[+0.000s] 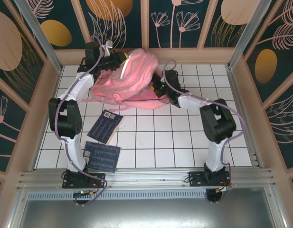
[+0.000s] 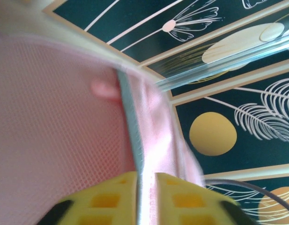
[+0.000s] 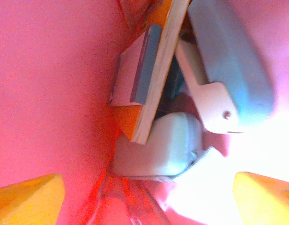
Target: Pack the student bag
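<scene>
Yellow fingertips [image 3: 29, 197] of the right gripper [image 3: 146, 201] stand spread wide inside the student bag [image 1: 132, 76] (pink glare blurs most of it). They face an orange-edged book [image 3: 158, 70] and pale grey shapes [image 3: 228, 75] I cannot identify. The left gripper [image 2: 146, 199] flanks the bag's grey-trimmed edge [image 2: 130, 122]; it is pinching, not merely straddling. The bag lies at the far side of the table [image 1: 184, 142], its folds hiding the right arm's tip.

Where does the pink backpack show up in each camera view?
Top external: backpack at the far middle of the tiled table.
Left wrist: its pink mesh on the left half, grey strip between the yellow fingers.
Right wrist: its pink lining all round a book.
Shared landmark: the flowered wall, top and left wrist.
</scene>
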Available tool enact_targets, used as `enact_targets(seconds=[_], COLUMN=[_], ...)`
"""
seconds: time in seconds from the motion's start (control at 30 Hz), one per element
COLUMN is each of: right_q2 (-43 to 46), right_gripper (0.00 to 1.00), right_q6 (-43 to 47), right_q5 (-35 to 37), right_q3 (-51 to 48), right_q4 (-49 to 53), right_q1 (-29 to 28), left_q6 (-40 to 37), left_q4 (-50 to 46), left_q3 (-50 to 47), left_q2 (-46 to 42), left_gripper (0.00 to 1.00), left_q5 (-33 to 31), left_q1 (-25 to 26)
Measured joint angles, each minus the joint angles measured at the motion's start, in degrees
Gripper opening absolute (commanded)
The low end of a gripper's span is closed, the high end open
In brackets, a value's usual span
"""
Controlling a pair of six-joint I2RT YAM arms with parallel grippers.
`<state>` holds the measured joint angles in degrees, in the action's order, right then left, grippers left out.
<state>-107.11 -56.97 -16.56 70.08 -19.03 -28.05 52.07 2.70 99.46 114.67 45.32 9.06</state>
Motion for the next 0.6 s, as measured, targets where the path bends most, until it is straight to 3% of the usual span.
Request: enact_targets(seconds=[0.1,0.23,0.33,0.5,0.6], right_q2=[7.17,15.87,22.88,30.29,30.62], right_gripper=[0.92,0.88,0.87,0.87,0.86], right_q6=[2.36,5.9,11.32,18.95,21.24], right_q5=[8.2,17.9,22.69,25.64,22.82], right_q3=[-4.57,-11.74,-16.74,-20.52,-21.24], right_q4=[5.88,11.45,13.31,13.99,14.45], right_q1=[-0.07,-0.79,-2.23,-6.67,-5.38], left_q6=[-2.29,-5.46,-7.98,-9.03,-8.98], left_q4=[-1.62,-5.01,-7.32,-8.85,-9.42], left_q3=[-0.04,-1.4,-8.07,-22.45,-29.81], left_q2=[-2.08,-7.37,-15.98,-31.85,-38.51], left_gripper=[0.58,0.6,0.6,0.66,0.66], left_q5=[-1.81,-5.6,-10.21,-17.44,-18.73], left_q1=[0.35,1.57,2.69,3.06,2.93])
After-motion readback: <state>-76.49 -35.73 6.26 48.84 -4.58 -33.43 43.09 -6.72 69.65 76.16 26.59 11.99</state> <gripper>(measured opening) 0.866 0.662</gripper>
